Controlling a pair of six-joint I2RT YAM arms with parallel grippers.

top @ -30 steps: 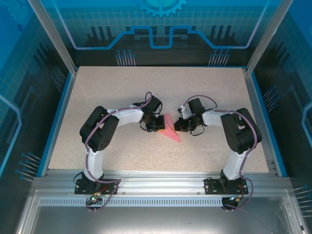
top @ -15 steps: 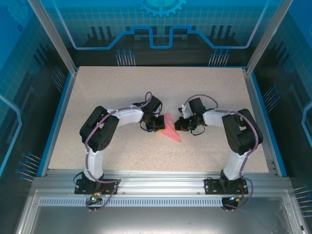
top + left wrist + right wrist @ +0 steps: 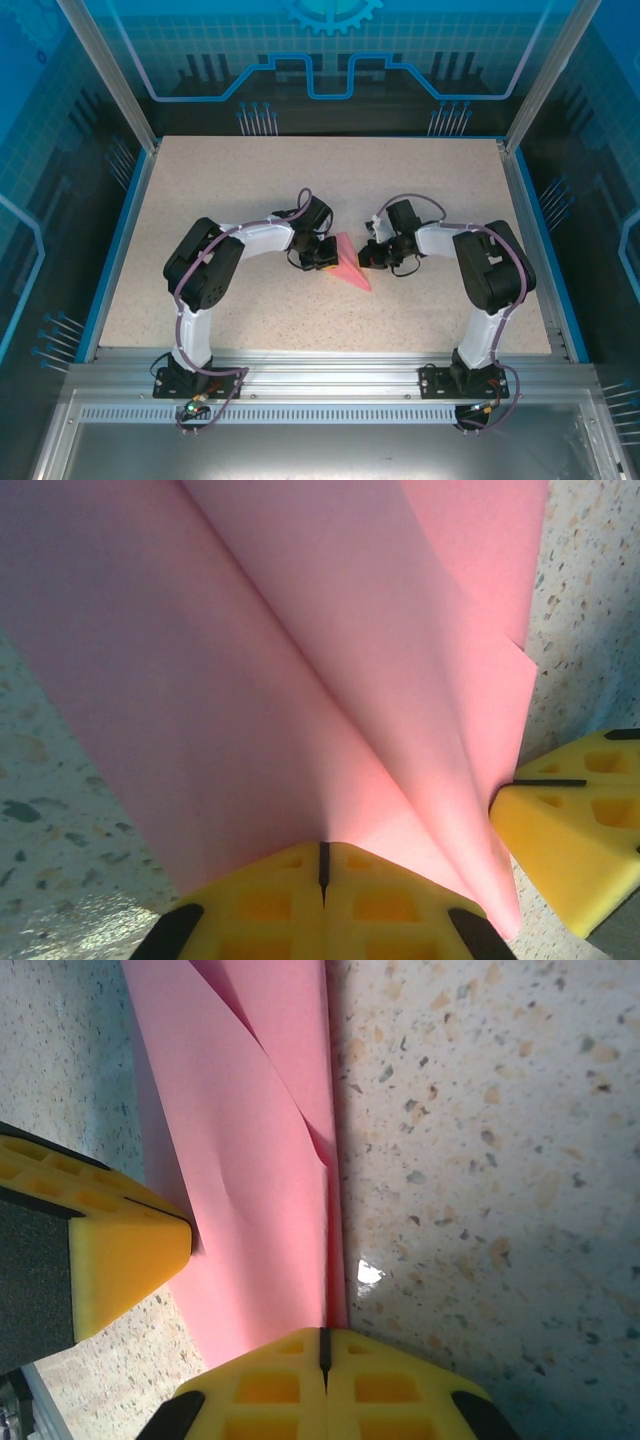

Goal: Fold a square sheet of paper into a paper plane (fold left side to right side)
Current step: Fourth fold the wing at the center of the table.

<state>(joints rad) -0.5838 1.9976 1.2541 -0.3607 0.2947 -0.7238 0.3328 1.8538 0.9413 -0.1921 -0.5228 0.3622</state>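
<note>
Nudged the right arm's elbow a hair toward 9 o'clock since a second ago; kept the paper plane [image 3: 348, 265] and both grippers where they were.

From above: find the paper plane near the middle of the table [image 3: 250, 180], a shade toward 6 o'clock, as a pink-red wedge with its point toward 5 o'clock. Find the left gripper [image 3: 322, 255] at its 9 o'clock edge and the right gripper [image 3: 368, 258] at its 3 o'clock edge.

Through the left wrist camera: see yellow fingers [image 3: 260, 905] pressed together, only a thin dark seam between them, tips against the near edge of the paper where a raised crease runs up toward 12 o'clock. See a folded flap spreading toward 1 o'clock and the other gripper's yellow tip at 4 o'clock, touching the paper's edge.

Through the right wrist camera: same closed stance, seam meeting the paper's straight edge, pink layers overlapping toward 11 o'clock, bare speckled table from 12 to 5 o'clock, the left gripper's yellow tip at 8 o'clock on the paper.

Cannot tell whether either pair nips the sheet or merely presses on it.
</note>
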